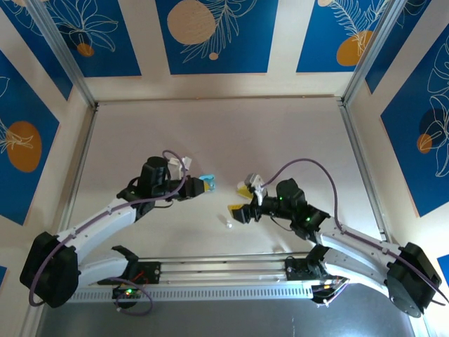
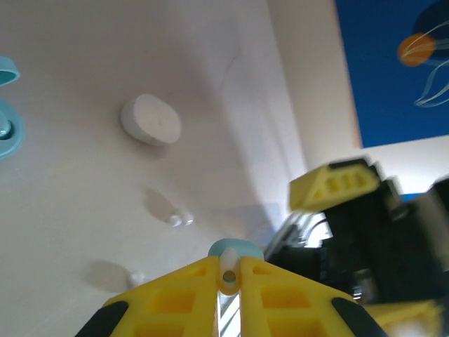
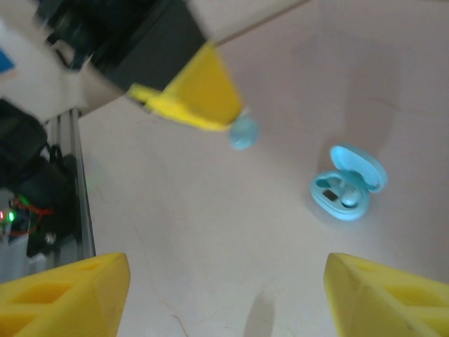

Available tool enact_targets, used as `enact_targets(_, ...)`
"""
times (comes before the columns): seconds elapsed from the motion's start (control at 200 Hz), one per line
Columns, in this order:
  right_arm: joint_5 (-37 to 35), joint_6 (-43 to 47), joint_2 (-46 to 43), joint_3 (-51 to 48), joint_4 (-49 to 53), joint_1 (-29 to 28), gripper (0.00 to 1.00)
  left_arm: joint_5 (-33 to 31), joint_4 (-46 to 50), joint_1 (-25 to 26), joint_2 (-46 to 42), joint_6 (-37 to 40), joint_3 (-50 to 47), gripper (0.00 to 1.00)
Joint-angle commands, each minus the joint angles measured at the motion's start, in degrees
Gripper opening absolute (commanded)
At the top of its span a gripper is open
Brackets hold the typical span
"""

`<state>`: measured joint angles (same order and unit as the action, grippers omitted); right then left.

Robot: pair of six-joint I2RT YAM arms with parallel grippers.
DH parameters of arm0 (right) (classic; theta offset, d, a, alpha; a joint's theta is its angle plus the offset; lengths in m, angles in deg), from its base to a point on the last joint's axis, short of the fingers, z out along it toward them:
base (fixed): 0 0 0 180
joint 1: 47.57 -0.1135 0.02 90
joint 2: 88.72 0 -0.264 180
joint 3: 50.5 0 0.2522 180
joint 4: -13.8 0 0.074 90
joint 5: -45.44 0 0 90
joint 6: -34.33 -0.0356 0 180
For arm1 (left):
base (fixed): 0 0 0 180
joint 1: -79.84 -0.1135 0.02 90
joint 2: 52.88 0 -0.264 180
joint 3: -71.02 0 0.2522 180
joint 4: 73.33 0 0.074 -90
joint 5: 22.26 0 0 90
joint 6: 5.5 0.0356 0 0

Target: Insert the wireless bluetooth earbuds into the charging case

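My left gripper (image 2: 228, 272) is shut on a pale blue earbud (image 2: 236, 248), its whitish stem pinched between the yellow fingertips. In the right wrist view that earbud (image 3: 243, 132) hangs from the left gripper's tip above the table. The pale blue charging case (image 3: 347, 186) lies open on the table with one blue bud seated in it; its edge (image 2: 7, 126) shows at the far left of the left wrist view. Two white earbuds (image 2: 179, 219) (image 2: 137, 279) lie loose on the table. My right gripper (image 3: 226, 258) is open and holds nothing, well above the table.
A closed white oval case (image 2: 151, 119) lies on the table beyond the white buds. In the top view the two grippers (image 1: 205, 186) (image 1: 240, 201) face each other closely at mid-table, with a white bud (image 1: 229, 225) just in front of them. The metal rail (image 1: 224, 270) runs along the near edge.
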<state>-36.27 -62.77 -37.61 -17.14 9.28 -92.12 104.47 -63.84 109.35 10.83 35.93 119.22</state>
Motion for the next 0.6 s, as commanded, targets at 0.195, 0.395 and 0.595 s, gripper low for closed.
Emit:
enact_targets(0.195, -2.4, 16.6, 3.2, -2.5, -18.3, -2.5, 0.72, 12.1, -13.6, -4.6, -1.8, -14.4, -2.9, 0.11)
enact_targets(0.395, -4.4, 19.8, 6.8, -1.2, -23.7, -4.2, 0.68, 13.5, -20.5, -5.3, -1.8, -19.6, -5.6, 0.10)
enact_targets(0.595, -9.6, 21.8, 11.9, -0.5, -30.6, -6.6, 0.61, 13.7, -26.4, -5.6, -1.2, -23.5, -7.9, 0.10)
